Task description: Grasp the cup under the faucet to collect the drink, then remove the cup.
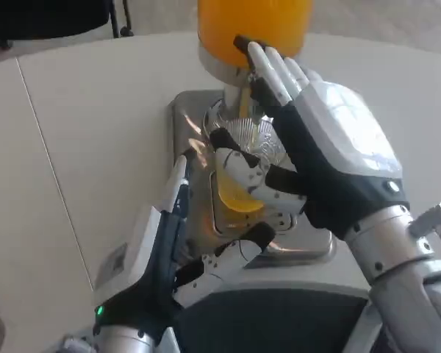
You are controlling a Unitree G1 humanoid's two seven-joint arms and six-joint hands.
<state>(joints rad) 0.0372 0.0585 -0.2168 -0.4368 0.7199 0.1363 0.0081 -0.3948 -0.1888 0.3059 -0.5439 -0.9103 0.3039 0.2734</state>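
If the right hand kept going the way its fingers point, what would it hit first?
Probably the dispenser: the right hand's fingertips already reach its black tap lever, though depth is unclear.

No readable text anywhere tbh: no labels, brands, numbers or signs. The big orange-filled drink dispenser tank (253, 29) has nothing printed on it that I can make out, same w/ the shiny steel drip tray base (187, 110) and the clear ribbed plastic cup (242, 158). Too blurry for fine print anyway.
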